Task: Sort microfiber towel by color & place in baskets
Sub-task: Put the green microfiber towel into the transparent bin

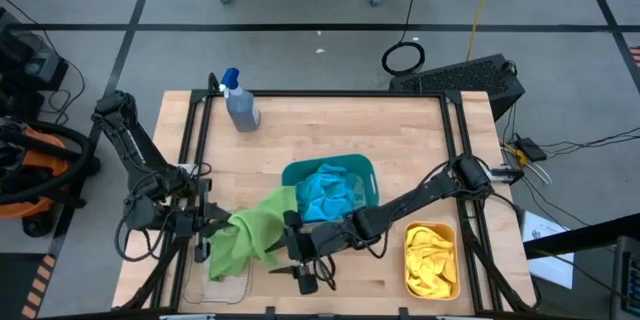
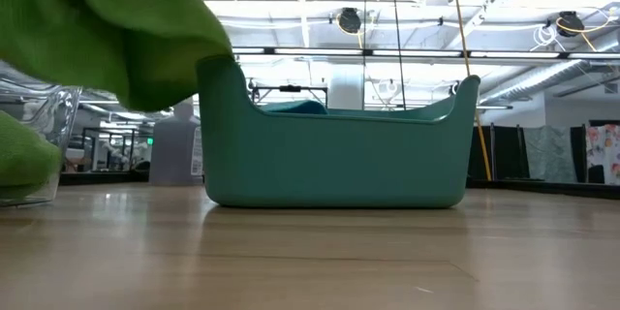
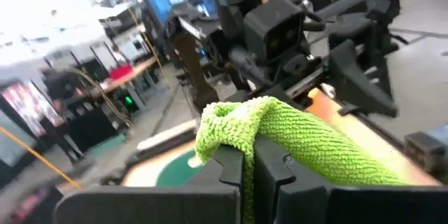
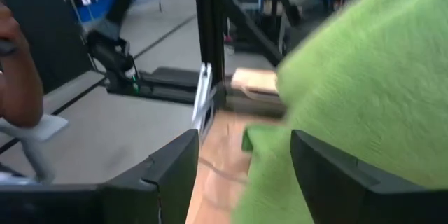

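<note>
Aloft, green towel (image 1: 250, 232) in left pincer (image 1: 212, 228)

You've got open wood along the table (image 1: 400, 130) back; near the front, the green towel (image 1: 250, 232), teal basket (image 1: 362, 172) and right arm crowd things.

Left tool (image 3: 248, 164) pinched closed, high at table's left. Right tool (image 4: 241, 175) spread, reaching leftward.

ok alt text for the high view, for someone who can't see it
Overhead: the left gripper holds a green towel over the clear basket, right gripper beside it. Blue towels fill the teal basket, yellow towels the orange basket.
</note>
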{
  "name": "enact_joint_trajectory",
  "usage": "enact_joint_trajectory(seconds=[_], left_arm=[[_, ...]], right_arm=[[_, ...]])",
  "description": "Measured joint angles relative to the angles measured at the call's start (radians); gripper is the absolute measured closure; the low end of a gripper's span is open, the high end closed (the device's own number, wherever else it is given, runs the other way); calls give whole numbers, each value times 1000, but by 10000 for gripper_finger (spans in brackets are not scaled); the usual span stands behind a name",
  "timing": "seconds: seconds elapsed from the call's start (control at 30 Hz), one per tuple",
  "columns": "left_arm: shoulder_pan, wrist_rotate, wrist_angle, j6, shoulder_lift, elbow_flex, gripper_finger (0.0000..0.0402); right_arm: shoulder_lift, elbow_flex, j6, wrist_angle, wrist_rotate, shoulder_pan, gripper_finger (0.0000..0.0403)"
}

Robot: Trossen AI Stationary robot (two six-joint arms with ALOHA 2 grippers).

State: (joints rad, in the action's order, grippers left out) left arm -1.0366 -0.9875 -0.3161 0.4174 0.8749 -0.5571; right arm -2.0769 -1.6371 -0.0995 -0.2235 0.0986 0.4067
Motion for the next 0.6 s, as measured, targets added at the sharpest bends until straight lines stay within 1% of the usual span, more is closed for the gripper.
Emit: enact_joint_trajectory(seconds=[0.07,0.1,0.2,0.3,0.4,0.5,0.6], left_arm=[[10,15,-51,83,0,0,393],[14,43,-70,129,0,0,393],[27,206,-86,268,0,0,393],[34,371,-86,337,0,0,393],[35,475,-72,357,0,0,393],[35,532,-63,357,0,0,393],[35,580,-63,383,0,0,393]], right_arm=[[1,-1,33,-27,0,1,184],[1,-1,44,-40,0,2,184],[1,-1,86,-66,6,1,184],[1,-34,110,-47,15,3,184],[1,-122,62,55,68,20,184],[1,-227,57,228,160,59,184],[2,-262,58,346,241,99,184]])
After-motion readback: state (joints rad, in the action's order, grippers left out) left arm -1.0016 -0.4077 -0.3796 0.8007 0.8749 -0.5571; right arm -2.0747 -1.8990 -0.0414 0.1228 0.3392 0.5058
